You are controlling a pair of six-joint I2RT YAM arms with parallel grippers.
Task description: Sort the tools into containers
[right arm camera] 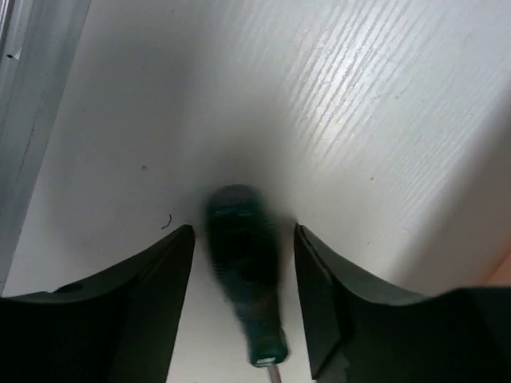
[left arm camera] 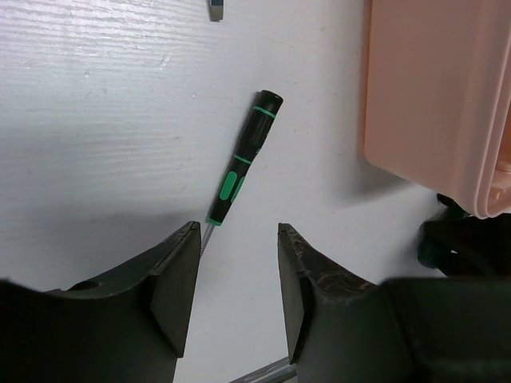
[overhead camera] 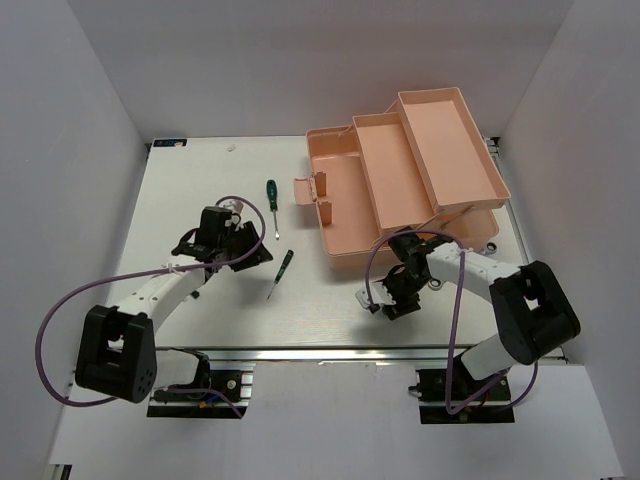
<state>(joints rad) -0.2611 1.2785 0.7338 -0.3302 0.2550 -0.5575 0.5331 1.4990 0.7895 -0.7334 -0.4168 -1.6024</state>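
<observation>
Jaws of the right gripper [right arm camera: 243,230] are standing apart around the handle of a blurred green-handled screwdriver [right arm camera: 239,255], with a thin gap showing on each side, so they are not pinching it; its metal shaft is pointing back toward the wrist, and I cannot tell whether it is lying on the desk [overhead camera: 200,180] or raised off it. Jaws of the left gripper [left arm camera: 239,227] are also standing wide, closing on nothing. Just ahead of them a black-and-green screwdriver [left arm camera: 243,159] is lying flat on the desk, its handle angling away and its shaft running back beside the left finger. Beyond it, the tip of a third screwdriver [overhead camera: 270,208] is peeking in at the top edge of the left wrist view; from above, that tool is lying farther back on the desk, handle away from the arms. To the right of both, the salmon-pink toolbox [overhead camera: 345,240] is sitting fully opened out, its base compartment [overhead camera: 335,170] lying lowest, a middle tray [overhead camera: 395,170] stepping up beside it and an upper tray [overhead camera: 455,140] reaching farthest right and back. Each compartment is showing plain pink floor, and every screwdriver in view is lying outside the toolbox, the two on the left well apart from its near wall.
</observation>
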